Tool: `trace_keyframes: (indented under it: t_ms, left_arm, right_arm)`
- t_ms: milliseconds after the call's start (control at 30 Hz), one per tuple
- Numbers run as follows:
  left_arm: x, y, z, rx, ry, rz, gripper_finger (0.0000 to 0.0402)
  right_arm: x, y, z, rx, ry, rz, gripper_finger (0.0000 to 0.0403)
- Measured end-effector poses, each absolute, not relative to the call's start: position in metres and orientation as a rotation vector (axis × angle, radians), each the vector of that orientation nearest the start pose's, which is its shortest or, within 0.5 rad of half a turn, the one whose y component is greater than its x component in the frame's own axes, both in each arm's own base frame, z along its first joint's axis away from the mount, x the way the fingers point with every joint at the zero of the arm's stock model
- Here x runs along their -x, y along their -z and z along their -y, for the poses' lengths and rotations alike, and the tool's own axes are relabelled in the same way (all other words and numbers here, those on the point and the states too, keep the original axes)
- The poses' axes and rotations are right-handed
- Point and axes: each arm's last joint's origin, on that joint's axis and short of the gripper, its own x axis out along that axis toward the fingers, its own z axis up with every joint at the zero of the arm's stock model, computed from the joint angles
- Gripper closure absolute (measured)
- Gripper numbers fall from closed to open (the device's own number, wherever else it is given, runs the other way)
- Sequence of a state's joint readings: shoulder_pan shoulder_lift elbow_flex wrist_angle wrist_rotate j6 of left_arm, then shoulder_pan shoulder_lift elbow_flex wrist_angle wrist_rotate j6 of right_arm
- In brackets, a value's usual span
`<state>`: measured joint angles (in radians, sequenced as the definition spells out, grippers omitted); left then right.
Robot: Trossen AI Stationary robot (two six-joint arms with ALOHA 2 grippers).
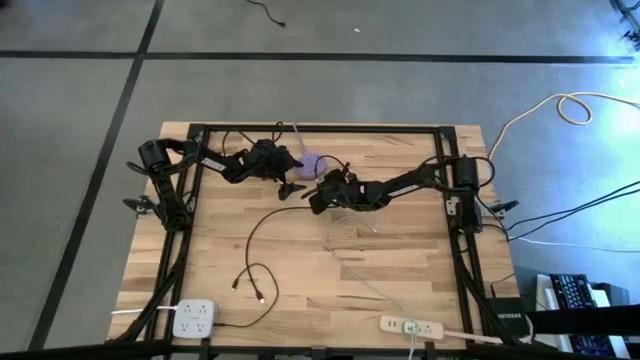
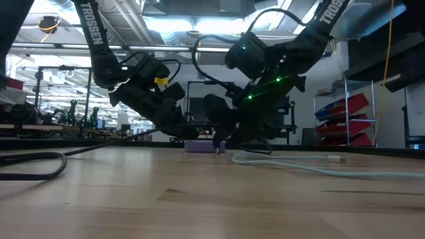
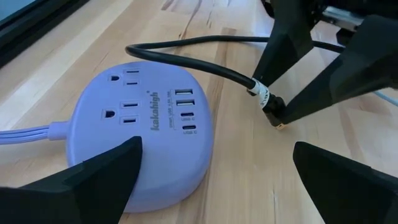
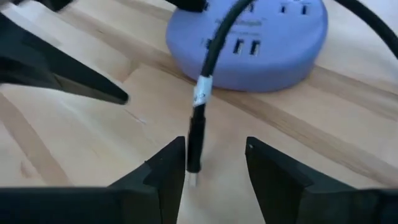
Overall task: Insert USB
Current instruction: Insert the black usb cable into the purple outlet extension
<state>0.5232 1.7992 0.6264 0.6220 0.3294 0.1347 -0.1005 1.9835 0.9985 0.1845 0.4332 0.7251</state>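
Pale wooden table (image 2: 199, 199), workshop behind.

Round power hub (image 1: 313, 162) upper middle of worktop (image 1: 400, 270), left gripper (image 1: 296, 165) beside it, right gripper (image 1: 312, 196) just below. Two power strips (image 1: 196, 318) along bottom edge.

power hub (image 3: 143, 134): lavender, round, flat on wooden table (image 3: 242, 155), outlets and USB ports face up
black cable (image 3: 193, 59): USB plug (image 3: 275, 112) between right gripper fingers (image 3: 283, 46), beside hub
left gripper (image 3: 217, 171): fingers wide apart, hub partly between
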Motion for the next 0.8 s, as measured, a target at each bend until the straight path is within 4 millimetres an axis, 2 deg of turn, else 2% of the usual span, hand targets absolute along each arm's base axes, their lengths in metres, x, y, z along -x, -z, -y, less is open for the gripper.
trace_keyframes:
  t_ms: [267,500,633,800]
  left_arm:
    - [-0.274,-0.108,-0.147,0.099,-0.159,-0.511,0.0002]
    - [-0.274,-0.108,-0.147,0.099,-0.159,-0.511,0.0002]
    - [-0.274,-0.108,-0.147,0.100,-0.157,-0.510,0.0002]
    - [-0.274,-0.109,-0.147,0.099,-0.157,-0.505,0.0002]
  right_arm:
    - [-0.375,-0.108,0.050,-0.550,0.749,-0.568,0.0292]
    - [-0.380,-0.113,0.050,-0.541,0.718,-0.509,0.0391]
    - [-0.379,-0.115,0.049,-0.557,0.678,-0.530,0.0397]
    - [-0.373,-0.121,0.058,-0.607,0.636,-0.550,0.0400]
